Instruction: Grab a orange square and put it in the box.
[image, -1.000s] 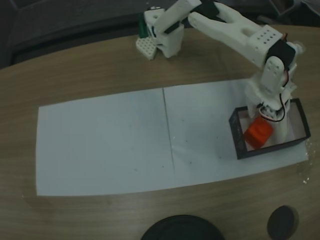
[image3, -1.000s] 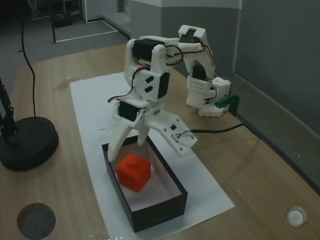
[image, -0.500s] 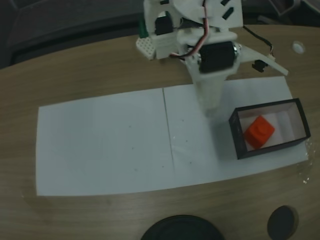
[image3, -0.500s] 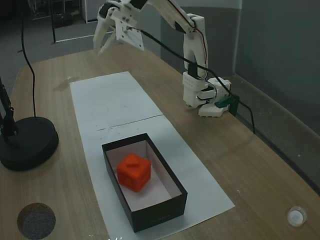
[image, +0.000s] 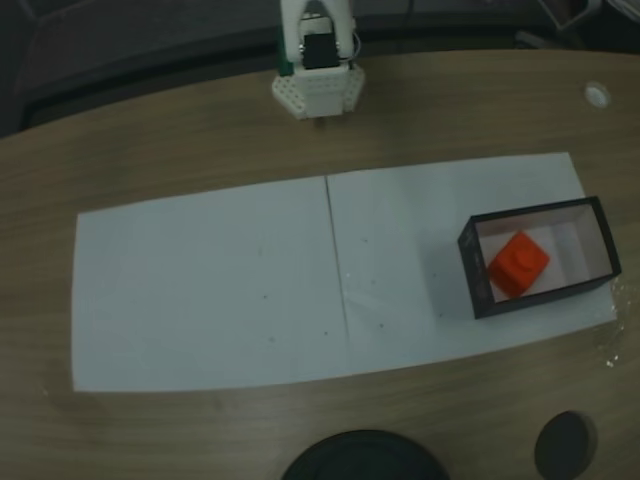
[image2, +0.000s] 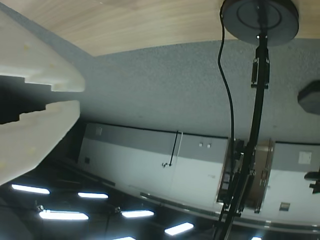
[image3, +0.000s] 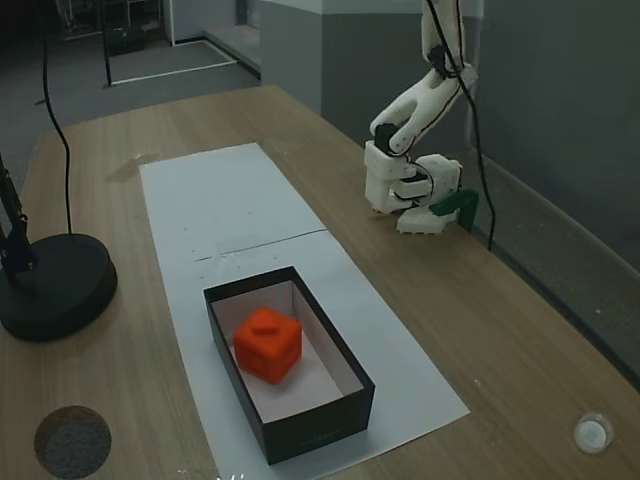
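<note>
The orange square (image: 518, 264) (image3: 268, 343) lies on the pale floor of the box (image: 472, 272) (image3: 310, 425), tilted a little, with nothing touching it. The box stands at the right end of the white paper in a fixed view. The arm's base (image: 318, 60) (image3: 405, 185) sits at the table's far edge, and its links rise out of the top of a fixed view. In the wrist view my gripper (image2: 80, 96) enters from the left; its two white fingers almost meet at the tips and hold nothing. That camera looks away from the table, upside down.
A long white paper sheet (image: 200, 280) covers the table's middle. A black lamp base (image3: 55, 285) (image: 365, 460) with its pole (image2: 257, 100) stands near one table edge, beside a small black disc (image: 565, 440) (image3: 72, 440). A small white cap (image: 597, 95) (image3: 592, 433) lies near a corner.
The arm rose out of the box, swung up over the table and folded back above its base. The orange square stayed in the box where it was let go.
</note>
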